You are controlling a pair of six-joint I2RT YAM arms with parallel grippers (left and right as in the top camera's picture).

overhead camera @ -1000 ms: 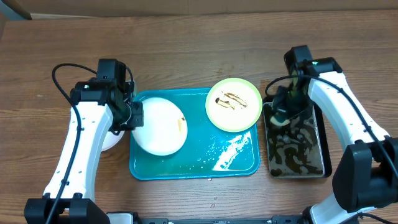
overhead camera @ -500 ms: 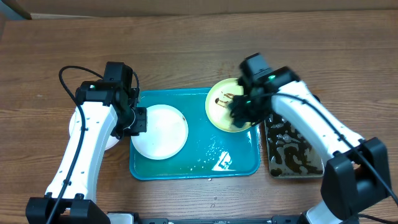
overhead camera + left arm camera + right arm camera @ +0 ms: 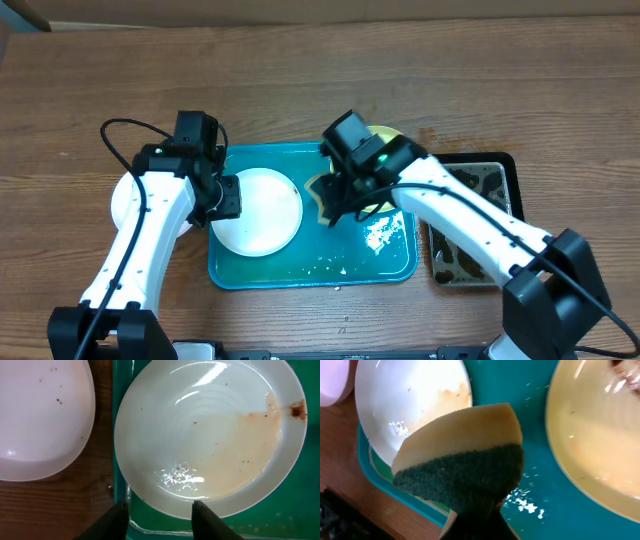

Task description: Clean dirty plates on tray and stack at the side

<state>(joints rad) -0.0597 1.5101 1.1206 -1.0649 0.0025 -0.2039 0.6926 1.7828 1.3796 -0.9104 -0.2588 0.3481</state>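
Carrying a yellow sponge with a dark green scrub face, pinched in the right pincer, above the teal-blue rectangular plastic tray, between the smeared white round plate and the pale yellow-green round plate. Holding the left pincer spread at the white plate's rim. Likely risking a wet, unclamped plate skating away under scrubbing.

The surface is brown wood-grain board. Three items rest directly on it. A teal tray lies at the centre. A black pan lies just beside the tray's right edge, its long side parallel to it. A white plate lies on the bare wood close to the tray's left edge, partly hidden under the left arm.
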